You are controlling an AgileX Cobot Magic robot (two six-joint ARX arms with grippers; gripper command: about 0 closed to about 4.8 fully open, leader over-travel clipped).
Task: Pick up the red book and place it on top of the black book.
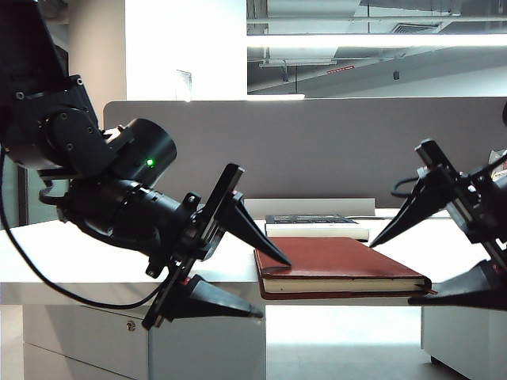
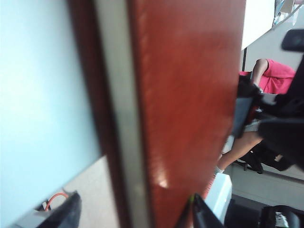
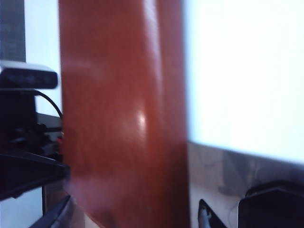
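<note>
Low table-level exterior view; both wrist views closely share the red book (image 1: 337, 265).

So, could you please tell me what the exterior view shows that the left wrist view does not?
Only the exterior view shows the black book lying behind the red book, and both open grippers flanking it: left gripper, right gripper.

Only the left wrist view shows a seated person in a pink top in the background, and an orange cable.

Both show the red book's cover and cream page edge, with the left gripper's fingertips straddling that end.
</note>
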